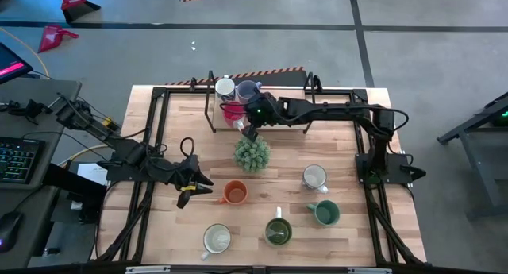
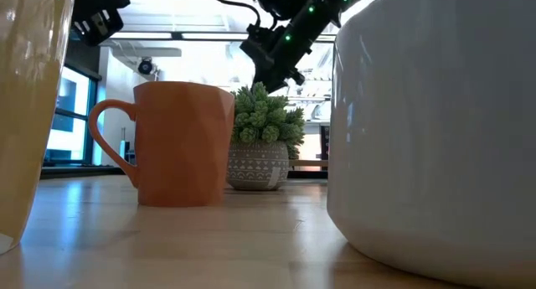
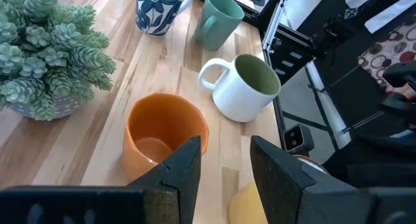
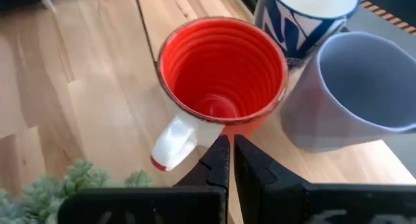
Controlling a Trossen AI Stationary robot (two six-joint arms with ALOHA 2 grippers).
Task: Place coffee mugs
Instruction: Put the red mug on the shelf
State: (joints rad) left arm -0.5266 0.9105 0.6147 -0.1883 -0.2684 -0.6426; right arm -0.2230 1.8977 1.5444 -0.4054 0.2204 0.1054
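**Right gripper shut above the red mug; left gripper parted by the orange mug**

The right gripper (image 4: 227,160) has its fingers pressed together, holding nothing, poised just over the near rim of the red mug (image 4: 221,74). That mug stands upright at the far middle of the table (image 1: 349,226), inside a black frame (image 1: 211,119), touching the pale blue mug (image 4: 354,87), with a blue-patterned white mug (image 4: 305,13) beside both. The spiky green plant (image 1: 252,153) sits just nearer than them.

The left gripper (image 3: 224,165) hovers with fingers apart and empty, just left of the orange mug (image 3: 162,136). A white mug (image 3: 244,84) stands upright near it. Further mugs stand along the near and right side of the table.
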